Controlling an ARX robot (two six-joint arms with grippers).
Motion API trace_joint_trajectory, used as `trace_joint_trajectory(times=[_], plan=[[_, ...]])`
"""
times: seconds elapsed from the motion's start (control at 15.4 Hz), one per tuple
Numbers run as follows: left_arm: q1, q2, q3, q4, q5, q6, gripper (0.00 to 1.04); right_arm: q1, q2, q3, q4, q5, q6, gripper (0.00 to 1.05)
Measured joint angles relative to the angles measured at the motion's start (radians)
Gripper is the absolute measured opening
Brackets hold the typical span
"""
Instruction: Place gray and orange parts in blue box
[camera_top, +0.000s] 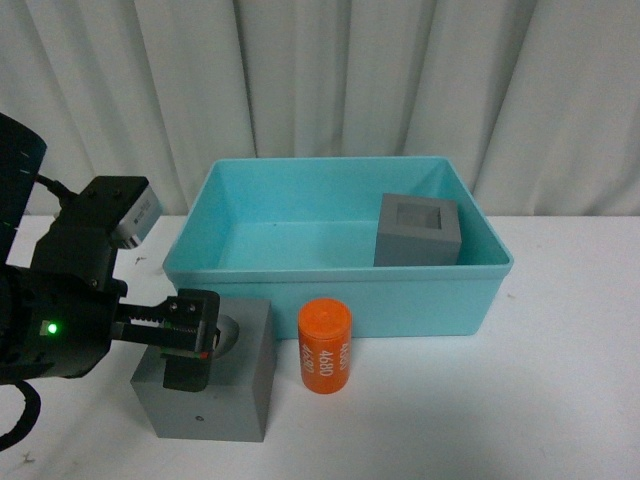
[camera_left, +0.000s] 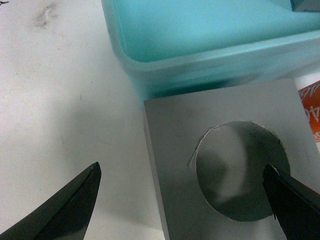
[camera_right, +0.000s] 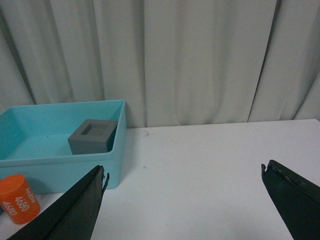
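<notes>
The left tool (camera_top: 190, 340) stood spread wide and held nothing. In the left wrist view one finger (camera_left: 75, 210) hung over bare table (camera_left: 60, 115) just off the near side of the gray cube with the round recess (camera_left: 200, 125), and the other finger sat at the far edge of that recess. So the cube lay directly under the tool, low and left in the front view, with one wall and most of the hole between the jaws. Closing should pinch that wall, though how deep the fingers sat could not be told. The left arm filled the left edge of the front view, low over the table, with the tool tilted down onto the cube's top. The orange cylinder (camera_top: 325, 347) stood upright just right of the cube, close before the blue box (camera_top: 330, 300). The box lay just behind both, and the cube with the square recess (camera_top: 418, 232) already sat in its right end. The right tool (camera_right: 185, 210) was also wide and empty, well apart from both loose parts, so the left arm was the nearer.
</notes>
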Motion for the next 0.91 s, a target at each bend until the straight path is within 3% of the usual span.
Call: trace_joint_trajectory(times=[0.32,0.39,0.78,0.91], plan=[[-0.011,0.060,0.027,0.034,-0.074,0.055,0.98,0.000,0.000,0.000,0.000,0.000,0.000,0.98],[-0.013,0.060,0.027,0.034,-0.076,0.059,0.94,0.000,0.000,0.000,0.000,0.000,0.000,0.98],[-0.023,0.047,0.026,0.021,-0.044,0.071,0.31,0.000,0.000,0.000,0.000,0.000,0.000,0.98],[-0.018,0.025,0.018,0.009,-0.029,0.074,0.21,0.000,0.000,0.000,0.000,0.000,0.000,0.98]])
